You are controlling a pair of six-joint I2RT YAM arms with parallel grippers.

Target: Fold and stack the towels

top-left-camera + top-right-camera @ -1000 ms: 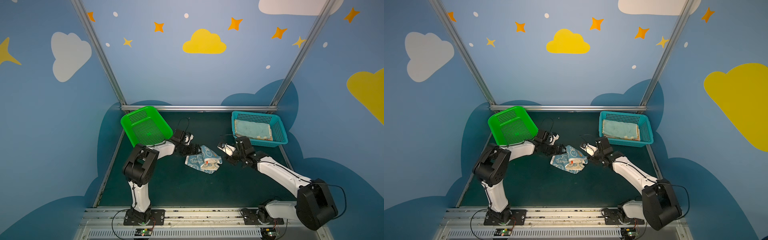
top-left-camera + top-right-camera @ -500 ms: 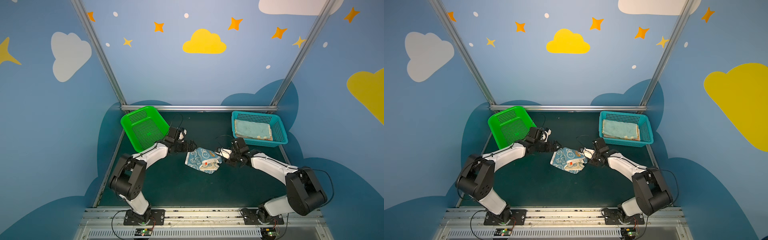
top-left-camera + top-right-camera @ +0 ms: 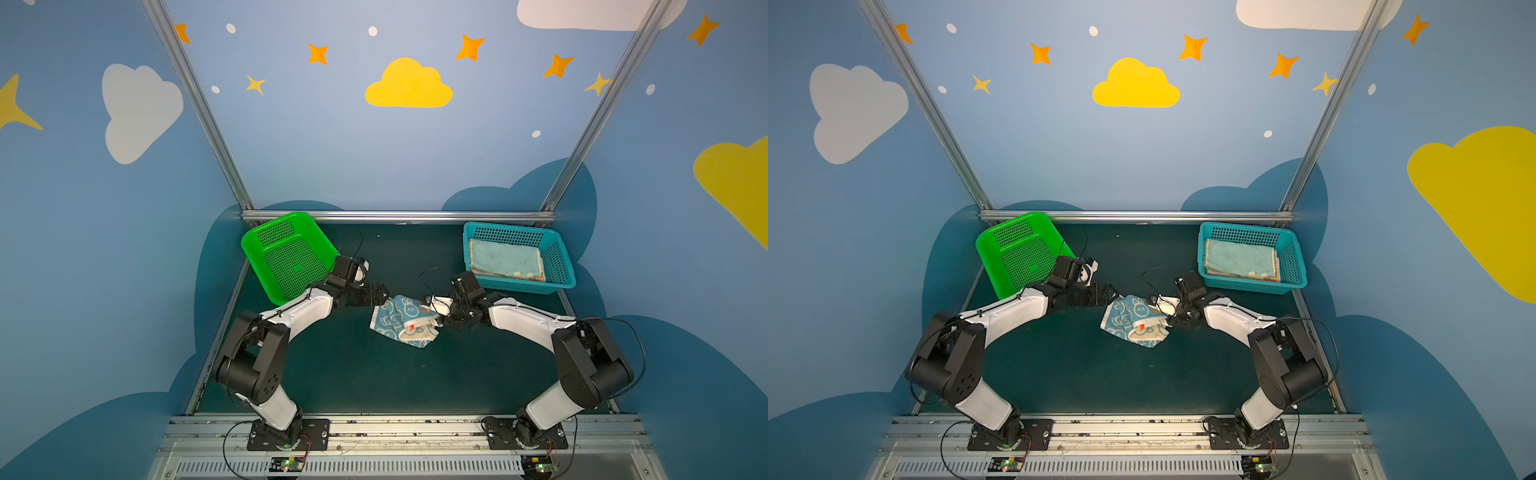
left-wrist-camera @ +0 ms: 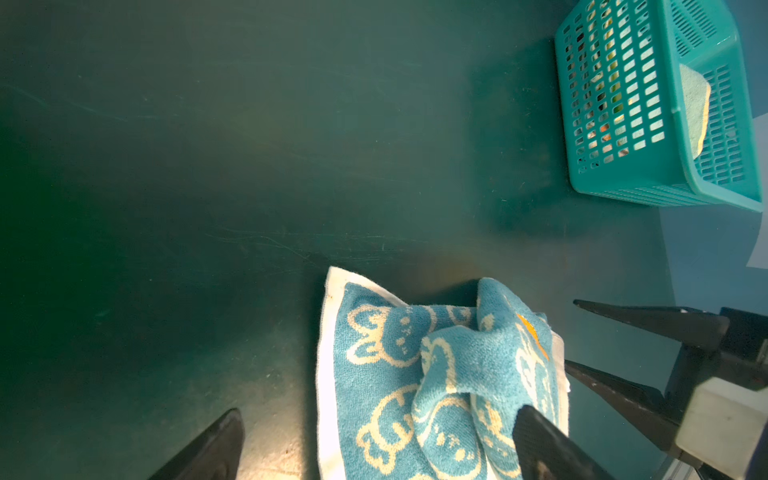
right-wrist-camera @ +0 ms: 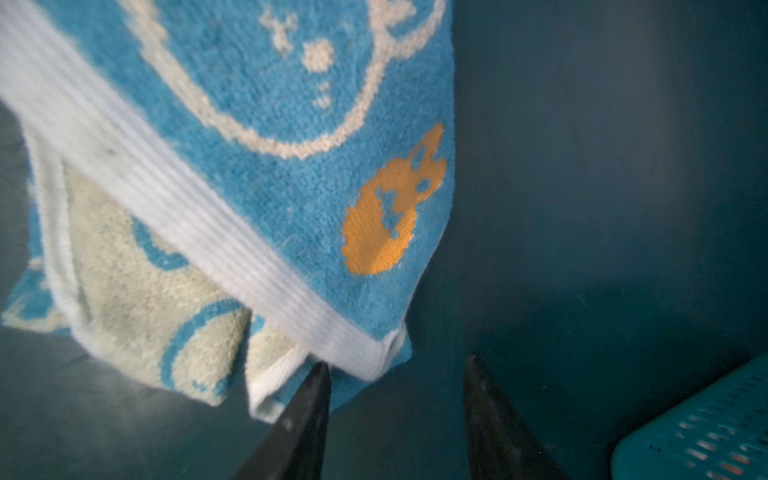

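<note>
Both top views: high at the front, looking down and back over the whole mat (image 3: 374, 374). Left wrist view: low and near, facing the teal basket (image 4: 648, 183). Right wrist view: very close on the blue towel (image 5: 291, 187). All four views share that towel.

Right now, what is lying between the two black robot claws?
A crumpled blue terry towel with white rabbits lies between the left gripper and the right gripper, on the dark green table. Both top views show it.
</note>
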